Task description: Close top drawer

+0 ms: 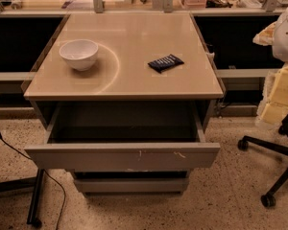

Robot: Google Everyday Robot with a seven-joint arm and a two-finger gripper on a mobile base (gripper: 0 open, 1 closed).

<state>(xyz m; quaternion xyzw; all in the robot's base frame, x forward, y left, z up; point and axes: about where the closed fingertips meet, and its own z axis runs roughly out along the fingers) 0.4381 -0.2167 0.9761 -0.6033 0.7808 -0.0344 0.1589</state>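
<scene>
The top drawer [122,156] is pulled far out of the small cabinet under the tan tabletop [129,75]. Its flat grey front panel has pale scratches right of centre, and its dark box interior [125,121] looks empty. A shorter grey drawer front [129,183] sits below it, slightly out. My gripper [268,33] is at the upper right edge of the camera view, on a white arm part, high above and to the right of the drawer and touching nothing.
A white bowl [79,54] and a dark snack packet [165,63] lie on the tabletop. An office chair base with castors [269,176] stands at the right. A cable and a black leg [36,200] are at the left on the speckled floor.
</scene>
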